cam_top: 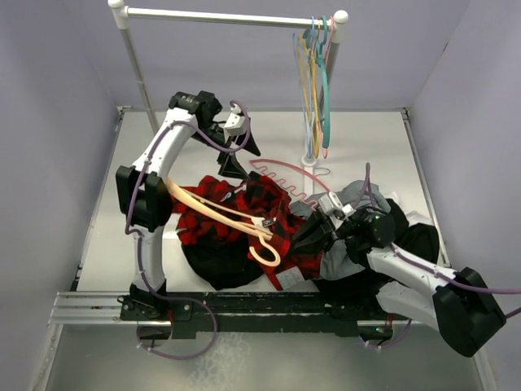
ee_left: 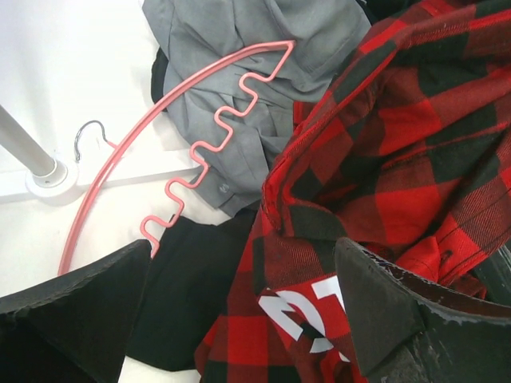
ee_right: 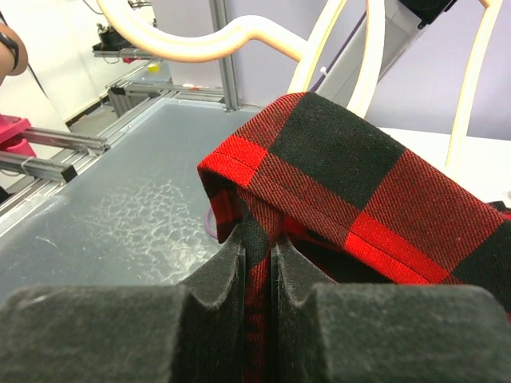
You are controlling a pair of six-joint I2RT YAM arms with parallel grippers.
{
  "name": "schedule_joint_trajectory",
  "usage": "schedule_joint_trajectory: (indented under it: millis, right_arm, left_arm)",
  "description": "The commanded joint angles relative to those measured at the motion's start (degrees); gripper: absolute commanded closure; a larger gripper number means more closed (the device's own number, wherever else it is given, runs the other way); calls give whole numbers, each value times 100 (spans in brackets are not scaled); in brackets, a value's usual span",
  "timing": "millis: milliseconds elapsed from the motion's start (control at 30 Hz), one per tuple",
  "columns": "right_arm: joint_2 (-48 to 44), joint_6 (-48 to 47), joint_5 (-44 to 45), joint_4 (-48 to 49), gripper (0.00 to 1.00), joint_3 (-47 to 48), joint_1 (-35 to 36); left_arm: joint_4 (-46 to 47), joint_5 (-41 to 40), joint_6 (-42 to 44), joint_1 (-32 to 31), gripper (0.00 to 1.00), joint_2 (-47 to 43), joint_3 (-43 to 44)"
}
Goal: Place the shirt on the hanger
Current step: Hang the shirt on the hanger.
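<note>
At the bottom of the right wrist view, the right gripper point(ee_right: 257, 259) is clamping a fold of the shirt point(ee_right: 351, 183), probably lifting that edge toward the hanger point(ee_right: 239, 36), which is arching across the frame's top. In the top view's centre the shirt is lying bunched under the hanger. The left gripper point(ee_left: 243, 251) is hanging spread and empty above the plaid, left of the pink hanger point(ee_left: 152, 112) and grey garment point(ee_left: 239, 40).

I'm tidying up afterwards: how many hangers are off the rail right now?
2. The tan hanger lies across the plaid shirt; the pink hanger lies flat on the table at the clothes pile's far edge. More hang bunched on the rail, too overlapped to count.
</note>
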Motion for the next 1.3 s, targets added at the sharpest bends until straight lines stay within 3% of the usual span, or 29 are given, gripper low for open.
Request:
schedule_joint_trajectory:
  millis: [0, 233, 667, 1267]
  right_arm:
    - [-377, -405, -149, 1317, 100, 42, 125]
    - [-643, -412, -68, 1273, 100, -66, 127]
    - [-741, -297, -103, 1203, 100, 273, 123]
    - [-467, -316, -68, 1358, 100, 281, 124]
  left_arm:
    - [-72, 50, 411, 213, 1, -531, -161]
    - [-72, 145, 299, 456, 2, -467, 143]
    - [-71, 200, 53, -253, 3, -152, 414]
    - [-72, -380, -557, -297, 10, -672, 359]
